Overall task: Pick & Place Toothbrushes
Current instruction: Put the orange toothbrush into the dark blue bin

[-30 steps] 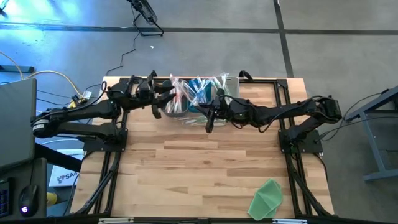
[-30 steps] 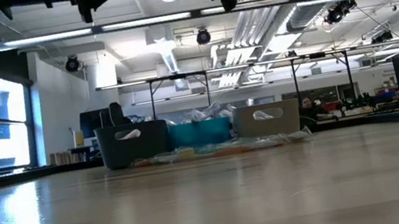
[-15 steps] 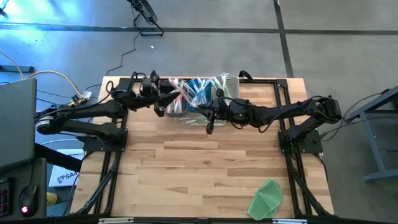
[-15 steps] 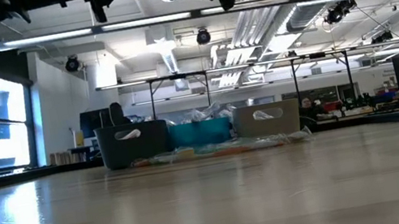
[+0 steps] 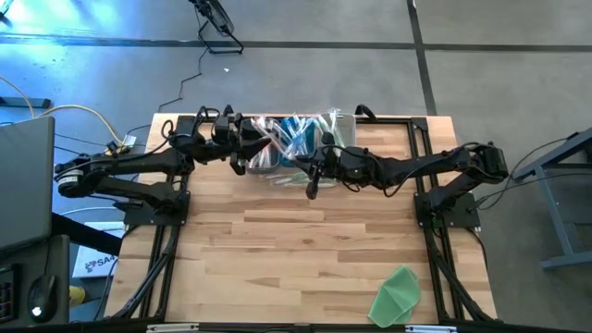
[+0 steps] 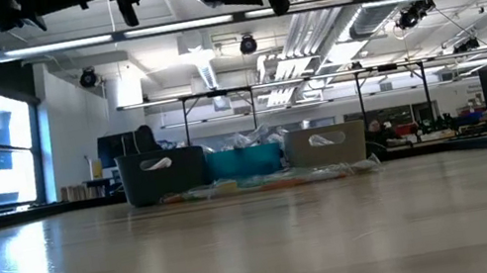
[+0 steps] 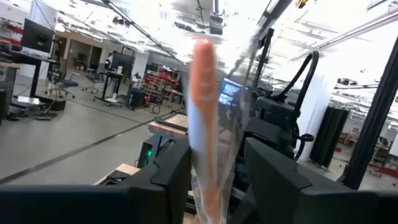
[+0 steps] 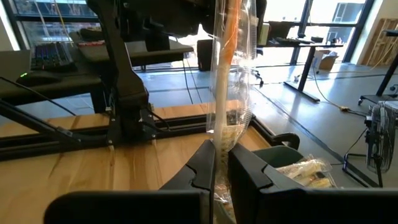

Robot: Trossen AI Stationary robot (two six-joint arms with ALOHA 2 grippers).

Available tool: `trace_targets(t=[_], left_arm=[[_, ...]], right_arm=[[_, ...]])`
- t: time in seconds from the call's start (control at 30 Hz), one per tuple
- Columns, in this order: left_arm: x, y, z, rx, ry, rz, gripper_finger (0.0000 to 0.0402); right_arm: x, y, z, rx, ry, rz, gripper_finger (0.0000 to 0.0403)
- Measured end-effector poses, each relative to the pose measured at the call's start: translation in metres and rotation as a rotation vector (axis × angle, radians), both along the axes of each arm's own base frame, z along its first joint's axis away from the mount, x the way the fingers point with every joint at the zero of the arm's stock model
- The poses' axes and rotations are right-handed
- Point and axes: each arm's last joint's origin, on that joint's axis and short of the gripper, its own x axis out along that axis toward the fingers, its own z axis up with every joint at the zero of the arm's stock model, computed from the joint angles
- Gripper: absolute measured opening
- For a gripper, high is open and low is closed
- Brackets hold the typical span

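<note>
An orange toothbrush (image 5: 277, 146) in a clear wrapper hangs in the air over the bins at the table's far edge, running between my two grippers. My right gripper (image 5: 313, 166) is shut on one end of it. My left gripper (image 5: 248, 141) is at the other end, with a finger on either side of the wrapped toothbrush (image 7: 202, 93). Many more toothbrushes (image 5: 301, 134) fill the bins, and some lie on the table in front of them (image 6: 262, 181). My right gripper pinches the wrapper's end (image 8: 221, 146) between its two fingers (image 8: 200, 167), coming about level from the table's right. The toothbrush (image 8: 230, 62) sticks out past the fingertips and is lifted clear of bins and table. My left gripper has the wrapped toothbrush (image 7: 208, 168) in its gap; whether its fingers (image 7: 171, 171) touch it, I cannot tell.
Three bins stand in a row at the far edge: a dark one (image 6: 162, 174), a teal one (image 6: 244, 161) and a pale one (image 6: 327, 145). A green cloth (image 5: 398, 294) lies near the front right corner. The wide wooden tabletop (image 5: 296, 240) lies nearer.
My left gripper has moved toward the table's right, up to the free end of the toothbrush, and has rolled a little. My right gripper has kept the toothbrush still in the air.
</note>
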Motion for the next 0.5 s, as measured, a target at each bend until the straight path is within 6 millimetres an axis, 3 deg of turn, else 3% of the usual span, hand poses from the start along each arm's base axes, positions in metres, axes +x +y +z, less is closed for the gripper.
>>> trace_targets(t=[0.27,0.5], left_arm=[[0.0000,0.0000,-0.0001,-0.003,0.001,0.000,0.0052],[0.0000,-0.0001,-0.0001,-0.024,-0.001,-0.011,0.0027]], right_arm=[[0.0000,0.0000,0.0000,-0.014,0.005,0.002,0.0018],[0.0000,0.0001,-0.0007,-0.006,0.009,0.009,0.0052]])
